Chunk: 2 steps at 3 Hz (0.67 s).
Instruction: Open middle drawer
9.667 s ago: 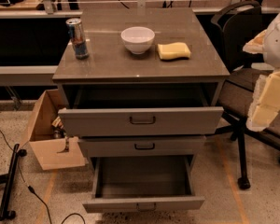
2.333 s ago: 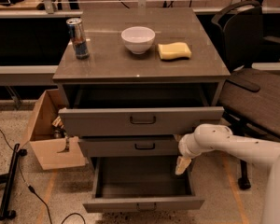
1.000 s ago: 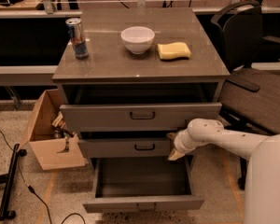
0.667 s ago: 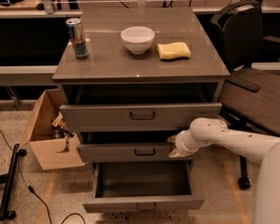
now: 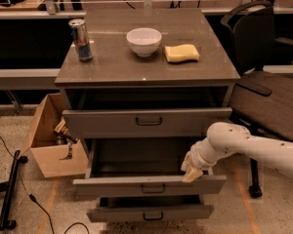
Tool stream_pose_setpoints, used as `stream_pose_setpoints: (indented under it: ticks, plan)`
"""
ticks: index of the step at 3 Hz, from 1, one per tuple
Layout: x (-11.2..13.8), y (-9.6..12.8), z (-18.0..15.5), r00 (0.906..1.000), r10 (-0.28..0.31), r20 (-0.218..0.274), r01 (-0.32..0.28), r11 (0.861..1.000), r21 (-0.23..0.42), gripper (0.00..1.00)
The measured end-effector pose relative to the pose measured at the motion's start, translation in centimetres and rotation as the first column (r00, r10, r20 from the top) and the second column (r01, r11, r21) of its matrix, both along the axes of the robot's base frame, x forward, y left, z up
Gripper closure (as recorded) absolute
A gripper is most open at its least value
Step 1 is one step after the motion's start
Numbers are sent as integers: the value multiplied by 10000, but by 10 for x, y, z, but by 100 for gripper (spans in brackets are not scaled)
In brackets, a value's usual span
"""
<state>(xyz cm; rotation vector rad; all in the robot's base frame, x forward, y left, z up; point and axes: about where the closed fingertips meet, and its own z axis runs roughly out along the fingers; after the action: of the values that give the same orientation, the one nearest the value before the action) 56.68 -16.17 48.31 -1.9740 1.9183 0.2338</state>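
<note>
The middle drawer [image 5: 149, 185] is a wide shallow grey drawer with a small dark centred handle [image 5: 153, 189]. It stands pulled well out of the cabinet, and its dark inside shows. My gripper [image 5: 191, 172] is at the top edge of this drawer's front, near its right end, touching it. The white arm comes in from the right. The taller top drawer [image 5: 146, 122] above is slightly out. The bottom drawer [image 5: 151, 212] is out too, mostly covered by the middle one.
On the cabinet top [image 5: 112, 67] stand a can [image 5: 81, 40], a white bowl [image 5: 144, 41] and a yellow sponge [image 5: 181, 53]. An open cardboard box [image 5: 51, 145] sits on the floor at the left, beside a black stand [image 5: 10, 189]. A dark chair [image 5: 263, 96] is at the right.
The middle drawer has slid out toward the camera, over the bottom drawer. My gripper has moved forward and down with its front edge. Earlier, the top drawer was pushed partly in.
</note>
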Motion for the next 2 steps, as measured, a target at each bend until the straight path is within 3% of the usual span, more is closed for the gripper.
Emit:
stream_pose_setpoints:
  ticks: [1, 2]
  plan:
    - [-18, -7, 24, 9995, -237, -228, 235, 9997, -64, 18]
    - [-22, -18, 44, 9989, -470, -4, 470, 9988, -104, 27]
